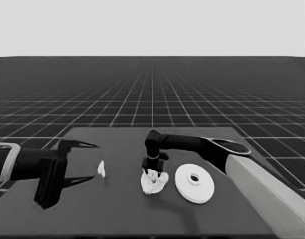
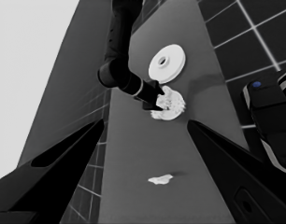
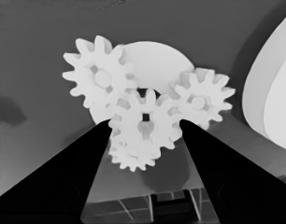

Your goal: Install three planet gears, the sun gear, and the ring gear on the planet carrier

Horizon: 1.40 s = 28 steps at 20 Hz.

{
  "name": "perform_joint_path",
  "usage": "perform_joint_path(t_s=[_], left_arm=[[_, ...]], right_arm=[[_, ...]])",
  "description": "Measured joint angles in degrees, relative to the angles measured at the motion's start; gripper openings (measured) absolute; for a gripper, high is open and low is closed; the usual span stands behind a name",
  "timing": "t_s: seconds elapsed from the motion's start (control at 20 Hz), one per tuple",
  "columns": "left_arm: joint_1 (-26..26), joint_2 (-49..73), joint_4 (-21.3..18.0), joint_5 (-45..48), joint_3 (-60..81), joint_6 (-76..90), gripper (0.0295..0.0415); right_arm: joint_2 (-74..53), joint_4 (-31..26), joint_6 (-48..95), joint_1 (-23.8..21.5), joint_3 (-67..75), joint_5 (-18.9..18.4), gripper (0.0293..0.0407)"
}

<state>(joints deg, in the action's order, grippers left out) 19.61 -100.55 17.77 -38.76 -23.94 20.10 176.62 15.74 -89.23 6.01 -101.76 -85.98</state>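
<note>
your right gripper [image 3: 145, 126] sits over the smaller round part [image 1: 153, 183], fingers [image 3: 73, 177] pinching the centre gear [image 3: 144, 125] among three others. larger round part [image 1: 194, 183] lies just beside it; left gripper [image 1: 85, 162] waits, fingers wide.

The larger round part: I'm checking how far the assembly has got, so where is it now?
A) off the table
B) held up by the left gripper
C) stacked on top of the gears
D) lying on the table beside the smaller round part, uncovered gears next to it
D: the larger round part lies flat on the table beside the smaller round part, whose gears show uncovered under the right gripper.
</note>
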Motion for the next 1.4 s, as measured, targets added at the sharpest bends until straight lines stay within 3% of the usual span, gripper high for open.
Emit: perform_joint_path(t_s=[1.4], left_arm=[[0.0, 0.0, 0.0, 0.0, 0.0, 0.0, 0.0385]], right_arm=[[0.0, 0.0, -16.8, 0.0, 0.0, 0.0, 0.0309]])
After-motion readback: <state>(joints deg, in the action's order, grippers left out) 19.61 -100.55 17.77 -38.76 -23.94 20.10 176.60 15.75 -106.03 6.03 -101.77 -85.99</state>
